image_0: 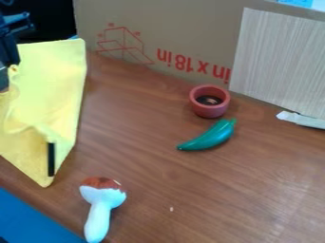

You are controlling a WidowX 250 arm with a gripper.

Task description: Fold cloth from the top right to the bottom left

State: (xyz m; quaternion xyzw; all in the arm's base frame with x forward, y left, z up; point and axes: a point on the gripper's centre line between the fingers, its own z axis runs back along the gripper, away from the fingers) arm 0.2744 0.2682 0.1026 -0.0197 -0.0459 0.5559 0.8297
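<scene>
The black gripper [7,52] is at the upper left edge, partly cut off by it, over the left side of the yellow cloth [54,71]. The cloth lies along the left side of the table, with one corner at the upper right of it and a pointed corner at the bottom. Raised wrinkles and a loose fold run across its middle, below the gripper. A narrow black strip stands out near its bottom corner. Whether the gripper touches the cloth, I cannot tell.
A mushroom toy [100,206] lies below the cloth. Right of centre are a green pepper toy [209,136] and a small red bowl [209,110]. Cardboard [171,28] stands behind, a striped panel [276,61] at right, and a blue surface [32,218] at lower left.
</scene>
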